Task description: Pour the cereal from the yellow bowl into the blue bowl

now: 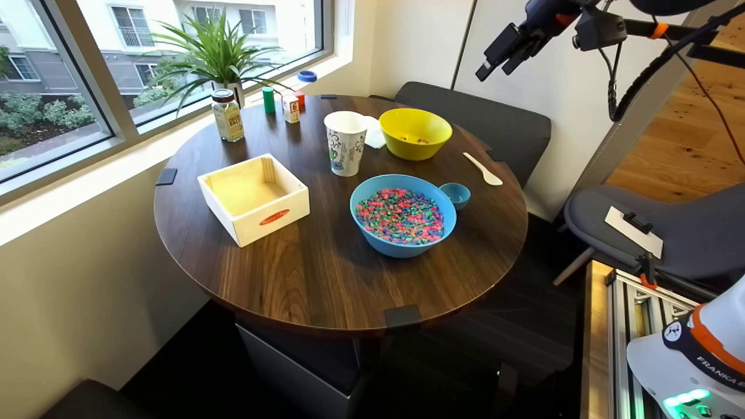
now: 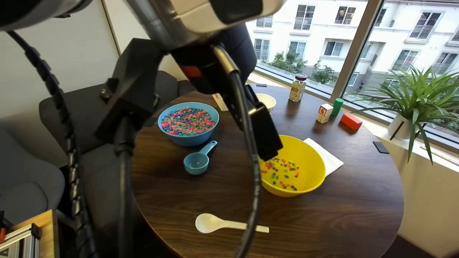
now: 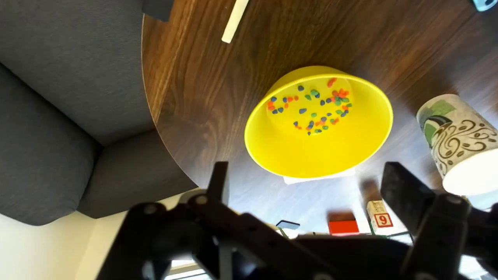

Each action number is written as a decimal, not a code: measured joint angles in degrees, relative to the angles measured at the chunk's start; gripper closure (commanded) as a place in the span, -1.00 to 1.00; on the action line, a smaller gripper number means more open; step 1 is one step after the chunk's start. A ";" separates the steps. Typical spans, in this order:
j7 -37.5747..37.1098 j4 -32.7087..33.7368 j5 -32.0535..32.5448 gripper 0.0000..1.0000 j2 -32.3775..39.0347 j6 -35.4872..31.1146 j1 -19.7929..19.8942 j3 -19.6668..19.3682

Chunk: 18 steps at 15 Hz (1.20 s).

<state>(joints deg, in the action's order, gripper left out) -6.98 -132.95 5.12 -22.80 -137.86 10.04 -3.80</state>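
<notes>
The yellow bowl [image 1: 412, 151] stands upright on the round table, with a few scattered bits of cereal [image 3: 302, 111] on its bottom. It also shows in an exterior view [image 2: 308, 152] and in the wrist view [image 3: 323, 155]. The blue bowl [image 1: 401, 250] stands nearby, holding a wide heap of cereal [image 1: 401, 216]; it shows in both exterior views [image 2: 190, 140]. My gripper [image 3: 306, 167] is open and empty, high above the table near the yellow bowl; it also shows in an exterior view [image 1: 495, 72]. In an exterior view, my arm covers the yellow bowl's left edge.
A paper cup [image 1: 346, 145] stands between the bowls and a wooden box [image 1: 279, 212]. A blue scoop [image 2: 196, 163] lies beside the blue bowl. A pale spoon [image 2: 229, 224] lies near the table edge. A white napkin [image 2: 328, 157] touches the yellow bowl. Blocks [image 1: 291, 109] and a jar [image 1: 228, 119] stand windowward.
</notes>
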 measured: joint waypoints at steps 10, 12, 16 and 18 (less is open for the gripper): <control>0.01 9.56 -6.20 -1.00 14.65 -2.94 -1.93 -0.60; 0.03 11.02 -7.65 -1.00 17.24 -3.61 -1.92 -1.00; -0.49 13.26 -8.54 -1.00 21.49 -5.07 -1.63 -2.38; -0.42 13.75 -10.55 -1.00 22.32 -5.06 -1.66 -2.53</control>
<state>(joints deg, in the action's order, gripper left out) -7.40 -119.19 -5.43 -0.48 -142.93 8.38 -6.33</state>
